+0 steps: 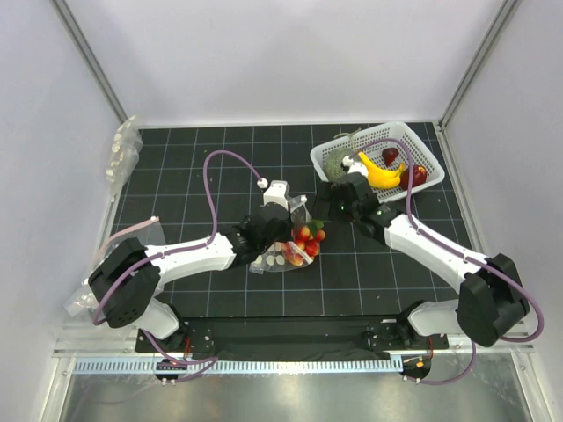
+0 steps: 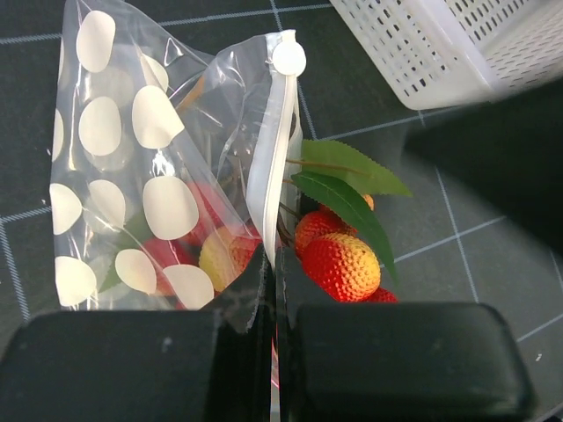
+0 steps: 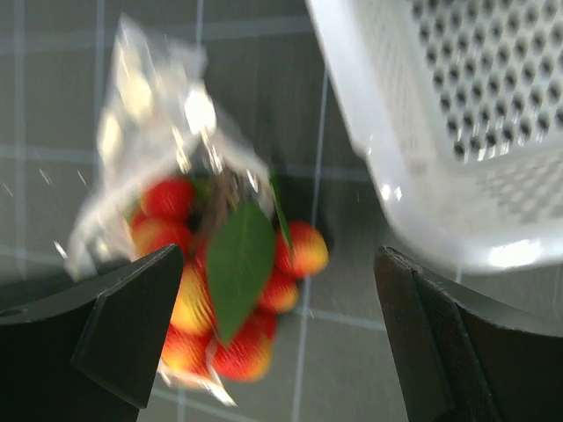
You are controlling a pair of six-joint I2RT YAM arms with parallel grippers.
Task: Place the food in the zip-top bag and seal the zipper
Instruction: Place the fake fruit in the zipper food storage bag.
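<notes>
The left claw (image 2: 271, 299) pinches the zip-top bag (image 2: 132, 158) beside the food (image 2: 339, 259); right claw (image 3: 277, 294) gapes wide above

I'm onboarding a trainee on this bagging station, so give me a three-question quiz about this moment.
1. True or false: the left end effector is clamped on the mouth edge of the zip-top bag.
2. The right end effector is: A open, B shut, C out of view.
3. Fill in: the banana lies in the white ____.
Key: 1 true; 2 A; 3 basket.
</notes>
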